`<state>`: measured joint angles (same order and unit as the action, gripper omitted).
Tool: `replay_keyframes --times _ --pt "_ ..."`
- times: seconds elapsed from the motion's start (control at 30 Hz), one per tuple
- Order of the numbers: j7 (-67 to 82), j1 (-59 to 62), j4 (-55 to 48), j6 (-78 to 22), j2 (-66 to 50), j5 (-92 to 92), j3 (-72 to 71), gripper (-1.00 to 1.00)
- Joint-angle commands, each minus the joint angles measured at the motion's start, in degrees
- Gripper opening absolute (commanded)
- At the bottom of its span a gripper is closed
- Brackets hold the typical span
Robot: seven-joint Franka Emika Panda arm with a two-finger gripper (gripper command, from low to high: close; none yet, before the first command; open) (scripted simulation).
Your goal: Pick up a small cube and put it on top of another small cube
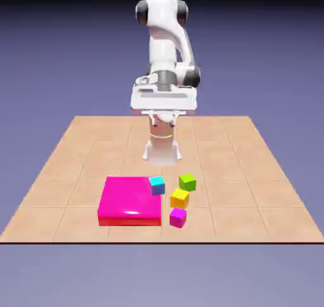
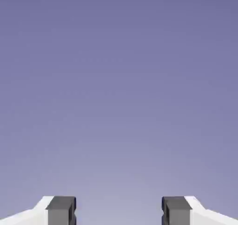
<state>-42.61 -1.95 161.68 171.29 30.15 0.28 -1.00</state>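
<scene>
Worktop (image 1: 253, 217) first, from its near edge: close to that edge, right of its middle, sits the magenta-purple cube (image 1: 178, 218). To the exterior view's left of it lies the large flat pink block (image 1: 131, 198), its front side roughly parallel to the near edge. A little farther in is the yellow-orange cube (image 1: 180, 199). The cyan cube (image 1: 157, 185) comes next, at the block's right-hand far corner and overlapping it in the exterior view; whether it touches the block I cannot tell. Its top faces up and its sides are turned slightly off the worktop's edges. Just beyond the yellow-orange cube is the lime-green cube (image 1: 187, 182), nearer the worktop's near edge than its far one and right of centre. It lies flat, top face up, sides likewise a bit askew to the edges; equal-sided, it shows no long axis. Toward the far edge, the hand (image 2: 119, 211) hangs raised and released, its grey fingertips (image 2: 61, 212) wide apart. Behind it rises the white arm (image 1: 162, 49).
</scene>
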Motion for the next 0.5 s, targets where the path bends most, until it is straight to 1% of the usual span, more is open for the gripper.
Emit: replay_keyframes --times 0.0,0.33,0.4,0.47 --pt "-0.12 -1.05 0.56 -2.25 -2.08 0.23 -0.83 0.0" --pt "-1.37 -11.52 6.17 -24.77 -22.84 2.53 -9.14 0.0" --pt "-1.4 -11.8 6.32 -25.38 -23.41 2.59 -9.36 0.0" --pt "-2.79 -11.66 6.29 -21.33 -27.56 0.57 -8.87 0.0"
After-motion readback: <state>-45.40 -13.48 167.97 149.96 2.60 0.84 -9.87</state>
